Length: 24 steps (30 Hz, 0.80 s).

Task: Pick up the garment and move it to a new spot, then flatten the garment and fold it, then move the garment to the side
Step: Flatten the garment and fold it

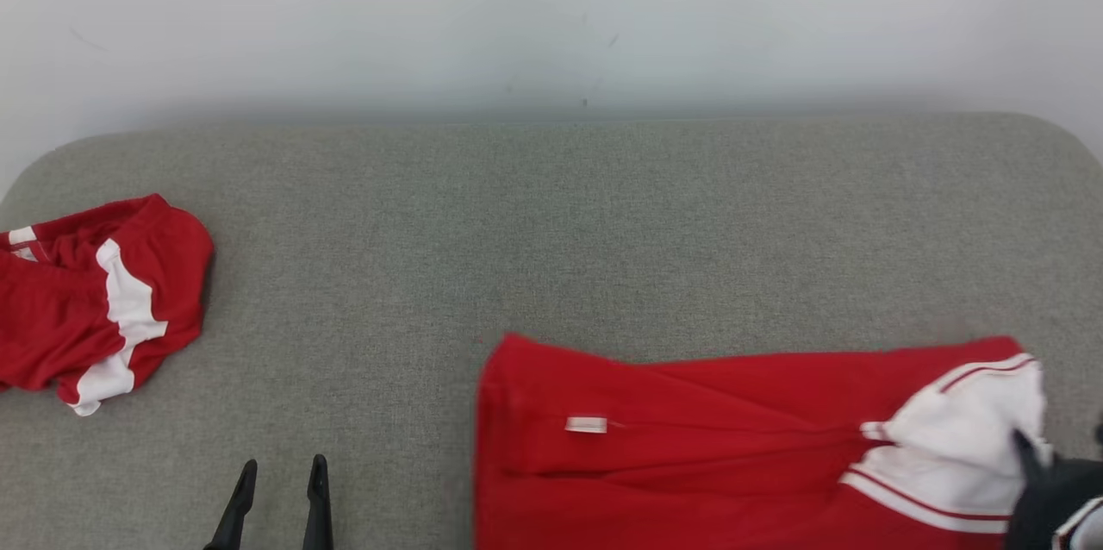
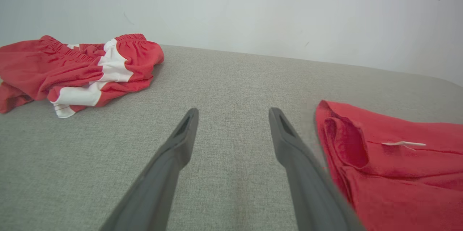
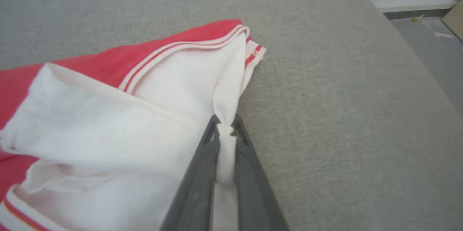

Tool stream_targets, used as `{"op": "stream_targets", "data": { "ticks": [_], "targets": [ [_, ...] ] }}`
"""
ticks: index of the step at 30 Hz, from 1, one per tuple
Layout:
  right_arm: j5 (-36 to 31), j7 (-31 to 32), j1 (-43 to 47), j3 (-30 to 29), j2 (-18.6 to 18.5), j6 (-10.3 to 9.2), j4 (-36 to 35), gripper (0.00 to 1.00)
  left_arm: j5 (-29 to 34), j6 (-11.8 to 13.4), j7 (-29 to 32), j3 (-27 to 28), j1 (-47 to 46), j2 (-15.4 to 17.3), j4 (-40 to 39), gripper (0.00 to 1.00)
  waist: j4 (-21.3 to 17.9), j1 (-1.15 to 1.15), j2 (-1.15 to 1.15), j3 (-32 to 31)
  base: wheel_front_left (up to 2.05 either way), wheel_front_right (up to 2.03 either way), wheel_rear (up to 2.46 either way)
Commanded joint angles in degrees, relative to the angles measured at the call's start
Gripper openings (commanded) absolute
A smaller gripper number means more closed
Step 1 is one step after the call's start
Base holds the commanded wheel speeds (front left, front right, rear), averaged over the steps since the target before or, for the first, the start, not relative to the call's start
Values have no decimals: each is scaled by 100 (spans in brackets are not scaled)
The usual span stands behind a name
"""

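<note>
Red shirt (image 1: 689, 446) lies on grey fabric surface (image 1: 551, 231); white sleeve (image 3: 144, 115) edge pinched between right gripper (image 3: 226, 124) jaws. Left gripper (image 1: 283, 465) jaws spread, near shirt's edge.

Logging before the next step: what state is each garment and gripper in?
Shirt: lying mostly flat, creased, partly folded.
Shorts: crumpled in a heap, nothing touching them.
Left gripper: open, fingers empty.
Right gripper: shut on the shirt's white sleeve.
</note>
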Motion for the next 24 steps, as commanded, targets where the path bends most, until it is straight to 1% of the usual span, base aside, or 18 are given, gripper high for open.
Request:
{"op": "stream_targets", "data": {
  "ticks": [1,3,6,8,10,17,21,24],
  "targets": [
    [-155,-81,-53,-186,-190,-17,58,0,15,0,-21,1,32,-17,18,100,2,-1,0,-7,0,0,0],
    [-231,-143,-92,-367,-242,-17,78,0,8,0,-21,19,22,-17,21,100,-10,-1,0,-7,0,0,0],
    [-74,-61,-132,-515,-124,-17,-48,0,0,0,-21,80,58,-20,27,100,-68,-1,0,-24,0,0,0],
    [-108,21,-97,-446,-93,-17,-240,0,-30,0,-21,105,107,-21,51,100,-120,-1,0,-43,0,0,0],
    [-16,119,-59,-385,31,-17,-496,0,-34,0,-21,120,127,-20,49,100,-176,-1,0,-58,0,0,0],
    [538,733,180,57,520,-16,-1980,0,-65,0,-21,145,134,-20,59,100,-351,-1,0,-119,0,0,0],
    [770,1183,380,271,859,-16,-2859,0,-87,0,-21,97,83,-21,67,100,-369,-1,0,-122,0,0,0],
    [978,1459,512,468,1101,-16,-3345,0,-107,0,-21,56,38,-20,70,100,-336,-1,0,-105,0,0,0]
  ]
}}
